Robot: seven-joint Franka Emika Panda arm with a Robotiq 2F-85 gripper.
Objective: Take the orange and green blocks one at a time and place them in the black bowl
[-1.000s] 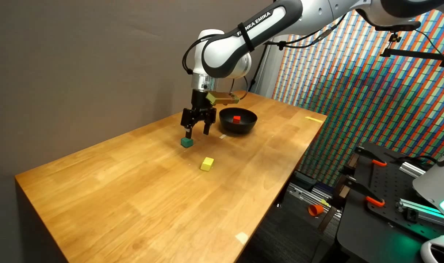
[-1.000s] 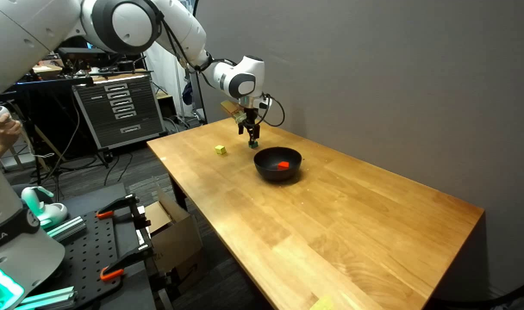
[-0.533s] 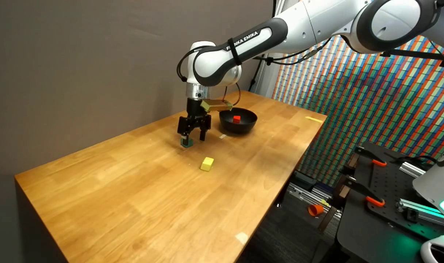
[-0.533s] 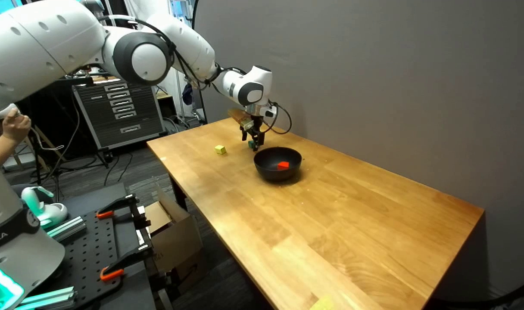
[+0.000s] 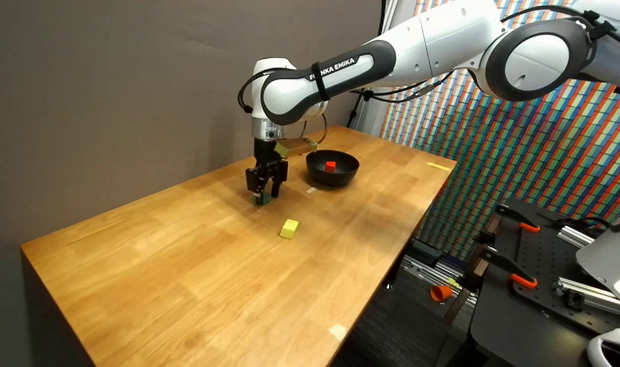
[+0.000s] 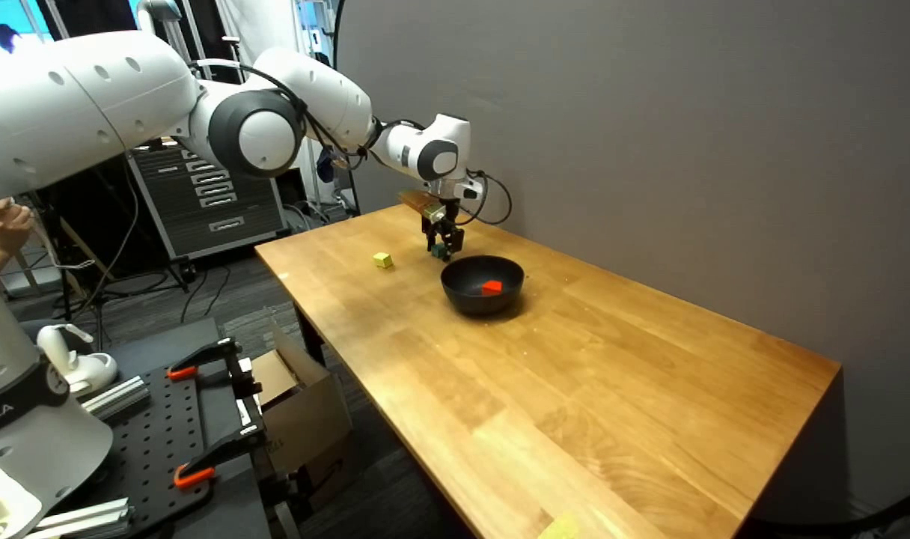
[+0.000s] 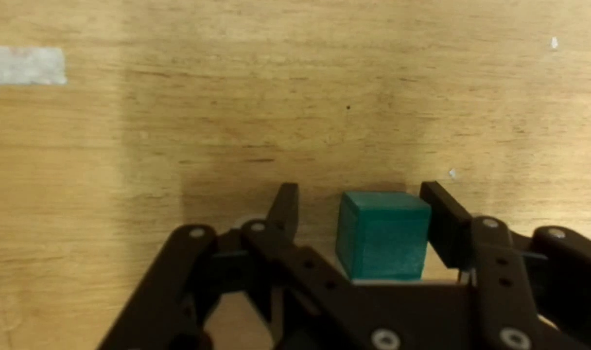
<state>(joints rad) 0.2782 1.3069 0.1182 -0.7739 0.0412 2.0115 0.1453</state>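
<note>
Moved: gripper (image 7: 363, 209), narrower than earlier, part-spread astride smooth green cube (image 7: 390, 238), gap along one face. Cube: toward wall-side edge of grained wooden bench (image 5: 187, 285). Round black bowl (image 6: 466, 302): orange-red block (image 6: 492, 287) inside.

The Panda arm (image 5: 460, 33) is white with dark-grey trim (image 5: 385, 55) — a ring (image 5: 496, 66) of it circles the round joint cap (image 5: 538, 62). A black strap (image 5: 320, 81) crosses the FRANKA EMIKA lettering (image 5: 344, 64); black cables (image 5: 246, 107) loop near the silver wrist collar (image 5: 264, 128). The Robotiq gripper (image 7: 359, 211) is black, its links (image 7: 504, 311) dotted with pale screw heads (image 7: 515, 338).
</note>
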